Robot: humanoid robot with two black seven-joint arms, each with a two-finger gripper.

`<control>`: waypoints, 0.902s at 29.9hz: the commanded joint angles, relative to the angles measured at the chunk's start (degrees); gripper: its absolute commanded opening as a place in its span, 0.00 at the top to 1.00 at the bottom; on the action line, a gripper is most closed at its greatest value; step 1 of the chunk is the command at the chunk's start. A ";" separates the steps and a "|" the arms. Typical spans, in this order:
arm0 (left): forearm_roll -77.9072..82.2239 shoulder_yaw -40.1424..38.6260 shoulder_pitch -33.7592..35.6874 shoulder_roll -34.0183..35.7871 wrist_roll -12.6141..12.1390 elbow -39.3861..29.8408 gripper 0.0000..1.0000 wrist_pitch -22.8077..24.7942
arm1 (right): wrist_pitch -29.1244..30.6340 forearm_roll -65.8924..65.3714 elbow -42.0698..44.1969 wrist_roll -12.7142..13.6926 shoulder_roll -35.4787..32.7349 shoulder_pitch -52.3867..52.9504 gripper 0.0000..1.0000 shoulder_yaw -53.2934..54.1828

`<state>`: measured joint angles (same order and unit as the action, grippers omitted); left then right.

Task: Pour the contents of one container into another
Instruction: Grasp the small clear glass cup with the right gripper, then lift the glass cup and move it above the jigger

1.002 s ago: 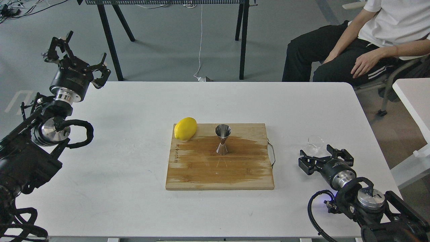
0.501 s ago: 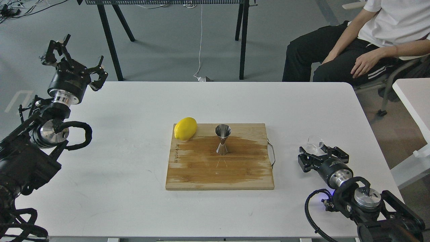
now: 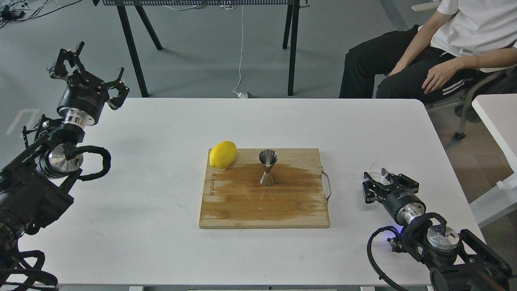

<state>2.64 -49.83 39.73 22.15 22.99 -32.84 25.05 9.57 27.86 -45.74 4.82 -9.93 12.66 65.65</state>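
Note:
The small clear glass cup [image 3: 379, 170] stands on the white table [image 3: 161, 242] to the right of the board. My right gripper [image 3: 386, 180] is partly closed, its fingers on either side of the cup's near part; I cannot tell whether they touch it. The steel hourglass jigger [image 3: 267, 167] stands upright in the middle of the wooden cutting board [image 3: 264, 210], on a dark wet patch. My left gripper [image 3: 89, 68] is open and holds nothing, raised by the table's far left corner.
A yellow lemon [image 3: 223, 154] lies on the board's far left corner. The board has a metal handle [image 3: 327, 185] on its right side. A seated person [image 3: 440, 48] is beyond the far right corner. Another white table [image 3: 499, 117] stands at the right.
My right gripper has moved forward until its fingers flank the glass cup, and the gap between them has narrowed a little. The left gripper shifted slightly left, then held still.

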 commanded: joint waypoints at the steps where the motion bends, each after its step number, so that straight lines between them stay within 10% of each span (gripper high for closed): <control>1: 0.00 -0.09 0.08 0.00 0.04 0.06 0.00 -0.01 | 0.01 -0.08 -1.80 0.54 0.00 -0.44 0.67 -0.17; 15: 0.00 -0.18 0.35 0.26 0.04 -0.03 0.00 -0.01 | -11.14 -12.80 -26.24 -0.07 -5.36 6.49 0.67 -7.02; 27: 0.00 -0.09 0.43 0.70 0.04 -0.03 0.00 -0.01 | -16.69 -35.06 -26.25 -0.25 1.23 14.84 0.68 -17.83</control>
<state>2.64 -49.94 40.15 22.66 23.04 -32.84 24.99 -6.21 -4.55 -72.03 4.72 -8.99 26.29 49.69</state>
